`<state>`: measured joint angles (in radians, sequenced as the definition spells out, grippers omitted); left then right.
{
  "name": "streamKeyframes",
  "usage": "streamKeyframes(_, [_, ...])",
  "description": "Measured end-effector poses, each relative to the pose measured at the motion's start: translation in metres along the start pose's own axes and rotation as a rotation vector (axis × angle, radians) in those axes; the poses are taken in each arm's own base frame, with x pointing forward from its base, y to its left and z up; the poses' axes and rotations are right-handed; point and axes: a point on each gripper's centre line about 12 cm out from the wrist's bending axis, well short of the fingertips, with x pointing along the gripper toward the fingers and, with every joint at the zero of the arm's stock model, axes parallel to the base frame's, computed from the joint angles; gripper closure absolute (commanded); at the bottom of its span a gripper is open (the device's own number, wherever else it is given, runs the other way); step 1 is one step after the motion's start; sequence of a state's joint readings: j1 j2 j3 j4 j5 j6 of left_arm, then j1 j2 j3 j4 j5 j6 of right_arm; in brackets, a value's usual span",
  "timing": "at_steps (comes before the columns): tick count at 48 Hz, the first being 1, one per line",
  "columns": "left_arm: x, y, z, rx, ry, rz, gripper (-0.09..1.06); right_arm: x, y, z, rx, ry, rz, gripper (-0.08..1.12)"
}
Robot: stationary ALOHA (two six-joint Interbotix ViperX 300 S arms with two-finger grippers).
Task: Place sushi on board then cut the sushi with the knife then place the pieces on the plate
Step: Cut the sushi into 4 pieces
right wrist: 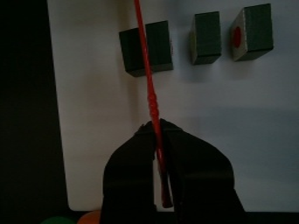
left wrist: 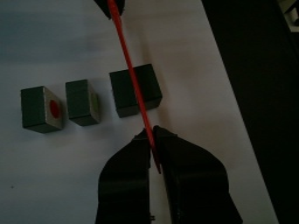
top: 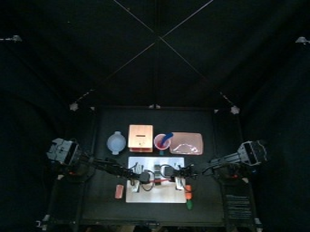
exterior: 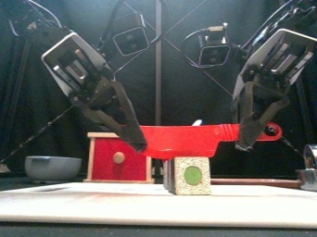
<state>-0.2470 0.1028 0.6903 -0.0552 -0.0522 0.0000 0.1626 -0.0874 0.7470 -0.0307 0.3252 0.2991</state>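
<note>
The red toy knife (exterior: 186,139) hangs level between my two grippers, just above the sushi (exterior: 190,174) on the white cutting board (exterior: 111,198). My left gripper (exterior: 136,143) is shut on one end and my right gripper (exterior: 244,141) on the other. In the left wrist view the blade (left wrist: 128,74) runs across the largest dark block (left wrist: 135,90); two thin slices (left wrist: 80,101) (left wrist: 45,108) stand apart beside it. The right wrist view shows the same blade (right wrist: 146,61) over that block (right wrist: 149,48).
Behind the board stand the wooden box with a red drawer front (top: 140,139), the pink tray (top: 184,142), and the blue-grey bowl (top: 115,141). Small red things lie at the board's (top: 158,186) left and right edges.
</note>
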Motion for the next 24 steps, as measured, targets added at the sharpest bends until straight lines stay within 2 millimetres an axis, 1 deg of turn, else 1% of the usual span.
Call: streamKeyframes(24, [-0.0020,-0.0002,0.0022,0.011,-0.008,-0.001,0.54,-0.0013,0.0001,0.0008,-0.004,-0.005,0.000,0.74])
